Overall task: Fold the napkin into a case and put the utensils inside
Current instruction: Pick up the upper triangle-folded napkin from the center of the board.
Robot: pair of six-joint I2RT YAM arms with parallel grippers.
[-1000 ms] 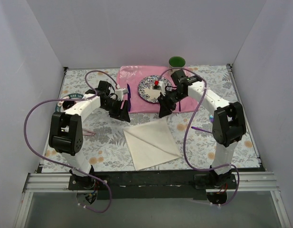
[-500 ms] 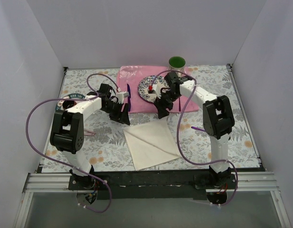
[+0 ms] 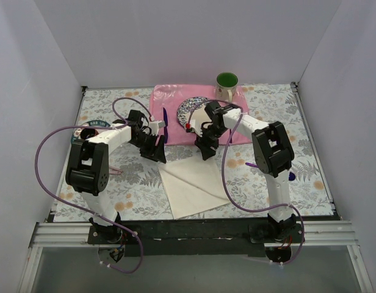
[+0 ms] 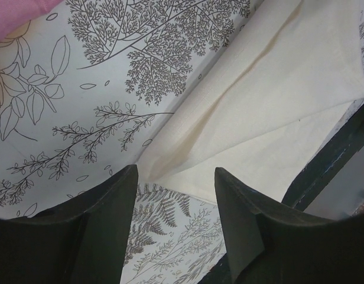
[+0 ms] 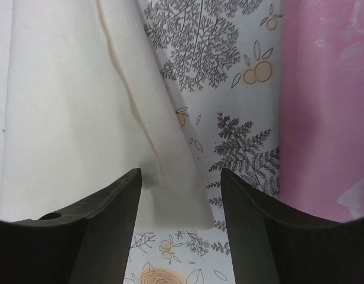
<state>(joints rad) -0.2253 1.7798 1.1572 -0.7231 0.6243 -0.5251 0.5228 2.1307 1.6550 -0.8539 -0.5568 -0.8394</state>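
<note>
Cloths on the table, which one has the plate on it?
The pink placemat at the far side; the plate sits on it. The cream napkin, nearer the arm bases, lies folded and carries nothing.

Robot test cell in a lab, dressed up as a dining table. The table is boxed in on three sides by plain white panels. The left arm and right arm are bolted to an aluminium extrusion rail at the near edge. Purple cables are left looped in the open. A place setting is staged on a floral tablecloth: pink placemat, patterned plate, green mug, cream napkin.
</note>
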